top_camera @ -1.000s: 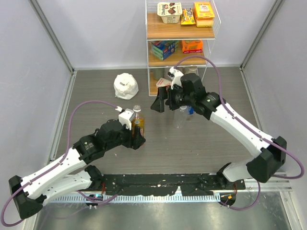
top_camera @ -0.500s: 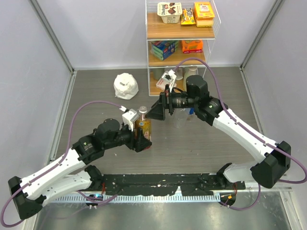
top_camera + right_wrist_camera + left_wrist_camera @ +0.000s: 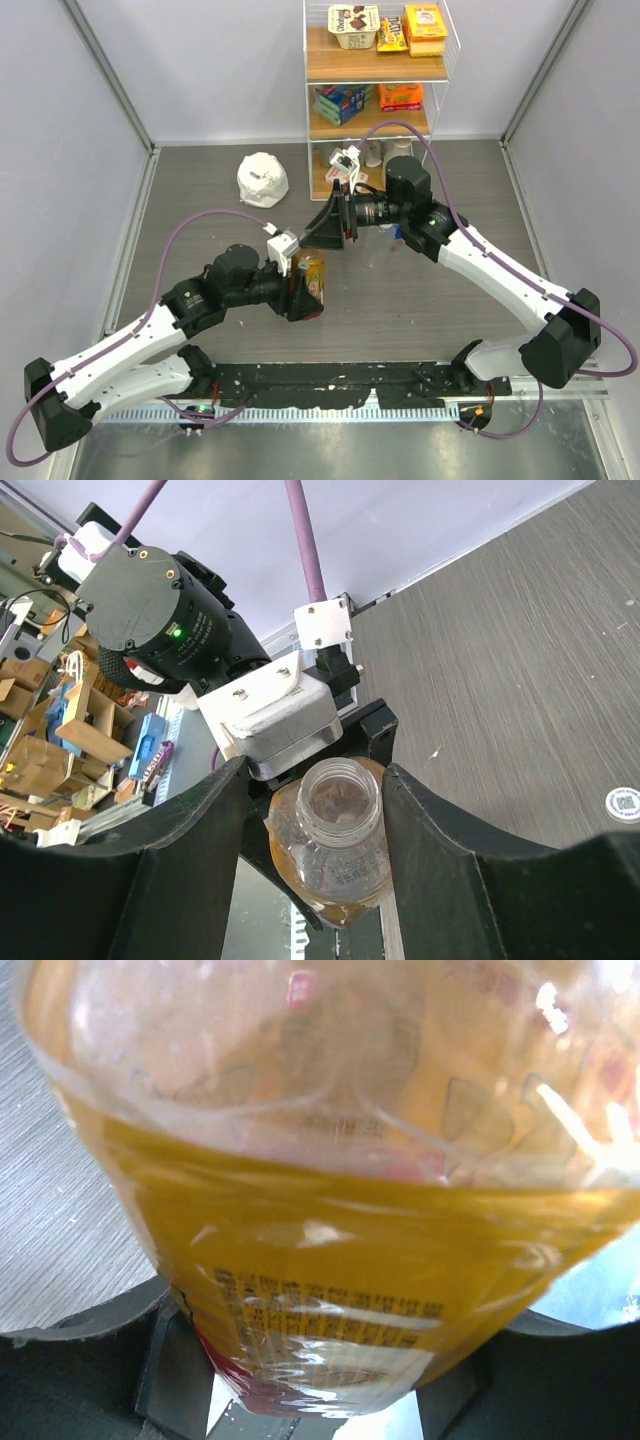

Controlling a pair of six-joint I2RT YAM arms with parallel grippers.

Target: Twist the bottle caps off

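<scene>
My left gripper (image 3: 300,288) is shut on the body of the amber bottle (image 3: 309,275), which has a red-and-gold label and is held tilted above the table. In the left wrist view the amber bottle (image 3: 320,1240) fills the frame between the left gripper's (image 3: 320,1385) black fingers. My right gripper (image 3: 322,236) points down-left at the bottle's neck. In the right wrist view the right gripper (image 3: 315,772) straddles the clear neck (image 3: 340,800), open, with a gap on the left side. The mouth looks uncapped. A small white round sticker (image 3: 625,803) lies on the table.
A white lumpy bag (image 3: 262,180) sits at the back left. A wire shelf rack (image 3: 376,120) with snack boxes stands at the back centre. Grey walls close in both sides. The right arm partly hides the other bottles behind it.
The left arm carried the amber bottle right and nearer, tilting it. The right gripper swung up and left onto the bottle's neck, and its jaws narrowed around it.
</scene>
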